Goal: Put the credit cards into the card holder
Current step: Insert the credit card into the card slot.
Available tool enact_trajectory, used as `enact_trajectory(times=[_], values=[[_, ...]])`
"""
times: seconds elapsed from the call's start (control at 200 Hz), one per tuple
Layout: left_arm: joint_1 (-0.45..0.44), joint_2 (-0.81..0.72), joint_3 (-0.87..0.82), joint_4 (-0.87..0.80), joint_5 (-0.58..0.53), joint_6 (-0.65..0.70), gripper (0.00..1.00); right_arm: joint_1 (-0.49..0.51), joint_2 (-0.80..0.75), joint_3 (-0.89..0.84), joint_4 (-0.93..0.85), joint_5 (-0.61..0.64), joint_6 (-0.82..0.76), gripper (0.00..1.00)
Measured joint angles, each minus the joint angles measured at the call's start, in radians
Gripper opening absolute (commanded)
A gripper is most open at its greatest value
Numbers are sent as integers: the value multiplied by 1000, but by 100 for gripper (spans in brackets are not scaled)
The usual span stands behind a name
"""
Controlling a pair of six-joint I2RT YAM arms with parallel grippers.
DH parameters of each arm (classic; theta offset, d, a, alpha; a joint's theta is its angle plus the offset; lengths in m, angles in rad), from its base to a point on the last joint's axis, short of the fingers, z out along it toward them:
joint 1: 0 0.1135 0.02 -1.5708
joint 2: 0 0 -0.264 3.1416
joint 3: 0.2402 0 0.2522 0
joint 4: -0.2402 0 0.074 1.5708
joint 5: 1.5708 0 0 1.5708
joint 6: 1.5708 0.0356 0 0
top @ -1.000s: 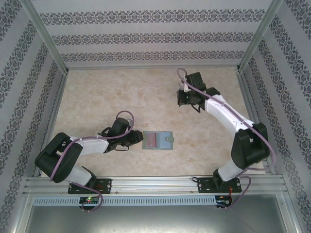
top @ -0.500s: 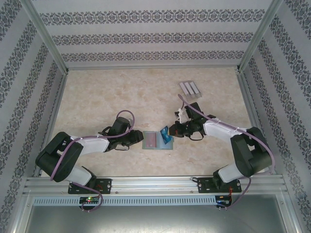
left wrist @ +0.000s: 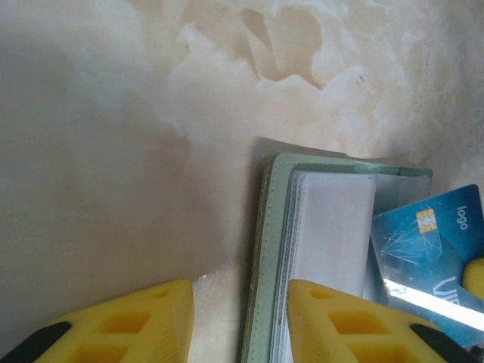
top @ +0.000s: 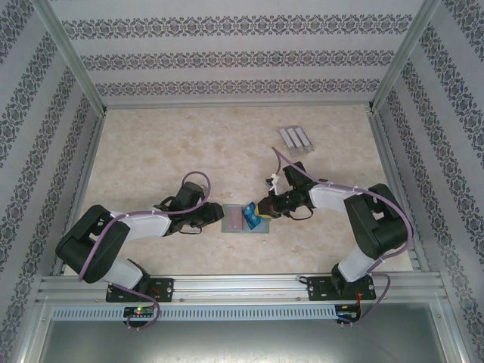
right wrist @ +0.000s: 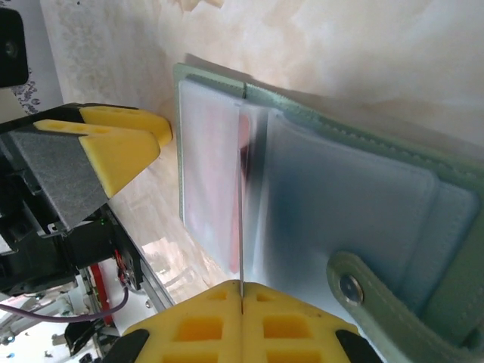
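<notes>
From above, the right gripper [top: 262, 206] is now at the right side of the card holder [top: 236, 220], while one second ago it was far back at the grey ribbed stand [top: 295, 137]. Since half a second ago it has moved a little more to the left, and the blue card [top: 250, 214] it grips now stands tilted over the middle of the card holder. The left gripper [top: 215, 215] has not moved and sits at the left edge of the card holder. The card holder lies open and flat on the table [top: 151, 159], near the front, between the two arms. In the left wrist view, the two yellow fingers [left wrist: 121, 325] stand apart. The green left edge of the card holder lies between them, and one finger is over the pale inner pocket. The blue card shows a chip and a white stripe and leans on the right half. In the right wrist view, the jaws are pressed together on the card, seen edge-on as a thin line. The pockets look pale and pinkish, and the snap tab [right wrist: 349, 286] is at the right.
</notes>
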Motion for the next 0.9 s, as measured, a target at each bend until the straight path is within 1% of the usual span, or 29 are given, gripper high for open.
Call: enact_trajectory(times=[0.095, 0.275, 0.385, 0.445, 0.605, 0.734, 0.899], values=[[0, 1, 1, -1, 0, 0, 39, 0, 33, 11, 4, -1, -1, 3], [0, 2, 4, -7, 0, 3, 38, 0, 48, 11, 19, -1, 2, 5], [0, 3, 6, -10, -1, 4, 38, 0, 49, 11, 25, -1, 5, 9], [0, 3, 8, -12, -1, 4, 38, 0, 49, 11, 31, 0, 12, 9], [0, 6, 13, -17, 0, 4, 38, 8, 51, 11, 80, 19, 78, 17], [0, 6, 12, -17, 0, 4, 38, 9, 54, 8, 113, 56, 138, 17], [0, 6, 11, -16, -1, 4, 38, 30, 61, 6, 161, 88, 195, 15]])
